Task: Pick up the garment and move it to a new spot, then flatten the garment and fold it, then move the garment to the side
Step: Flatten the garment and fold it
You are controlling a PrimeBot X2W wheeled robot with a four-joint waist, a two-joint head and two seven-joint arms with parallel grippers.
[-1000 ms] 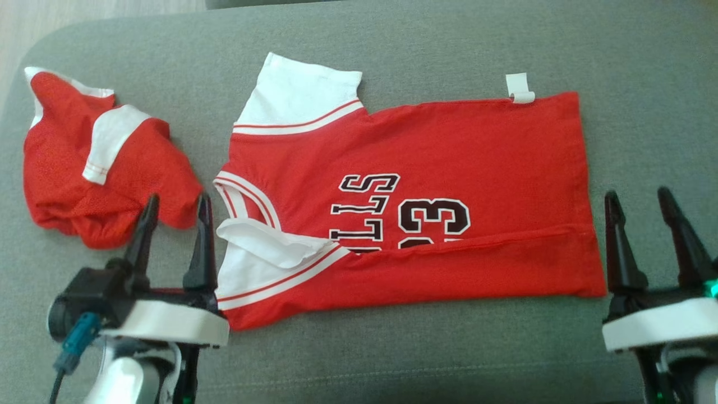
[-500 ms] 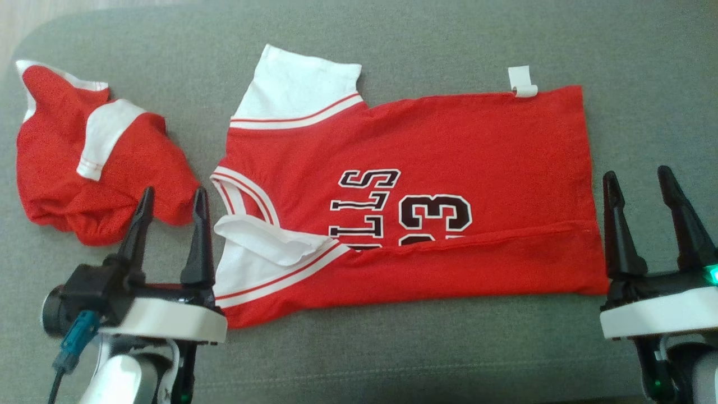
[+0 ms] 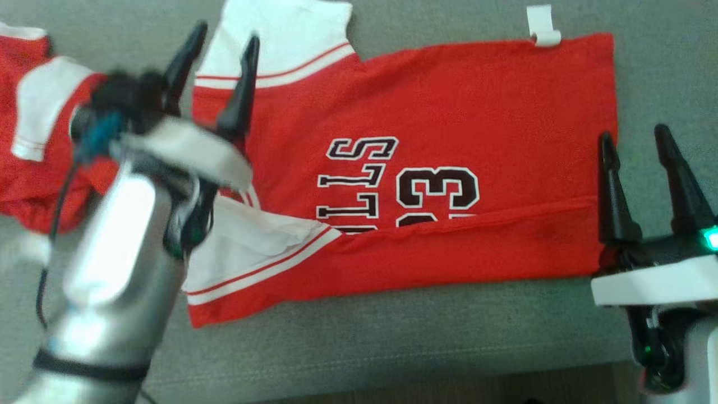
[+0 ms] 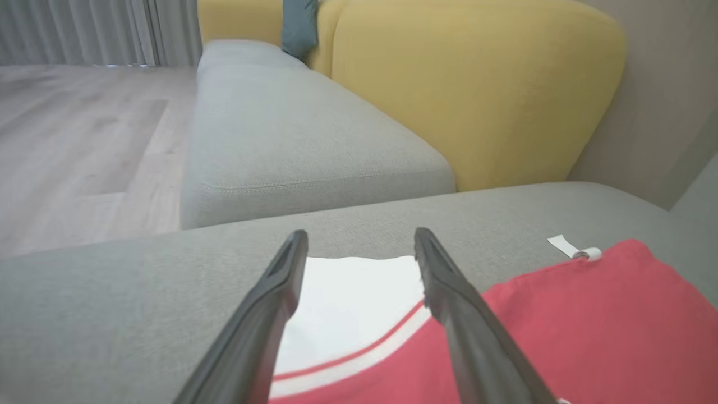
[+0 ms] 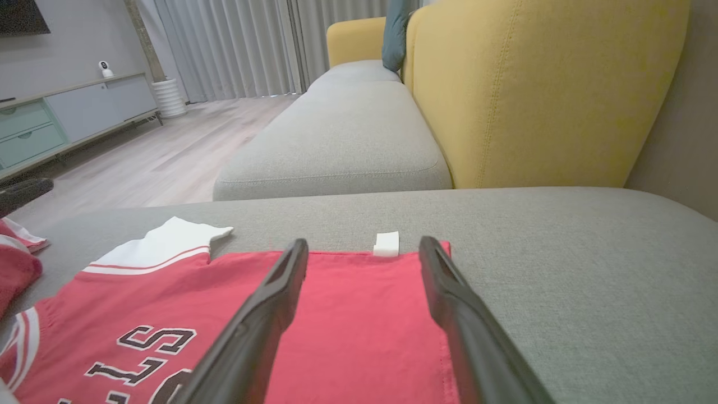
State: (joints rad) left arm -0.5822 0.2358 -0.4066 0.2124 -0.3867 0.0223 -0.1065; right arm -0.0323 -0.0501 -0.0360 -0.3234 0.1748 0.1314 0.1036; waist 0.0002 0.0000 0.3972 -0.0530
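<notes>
Status: red white-sleeved jersey (image 3: 477,112) lies flat on grey sofa seat (image 3: 392,348), near edge folded over; further folds and side move look pending. Both open, empty: left claw (image 3: 226,32), right claw (image 3: 633,133).

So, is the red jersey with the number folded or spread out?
Partly folded. The jersey lies flat on the grey cushion, but its near long edge is turned over, hiding the lower part of the lettering.
</notes>
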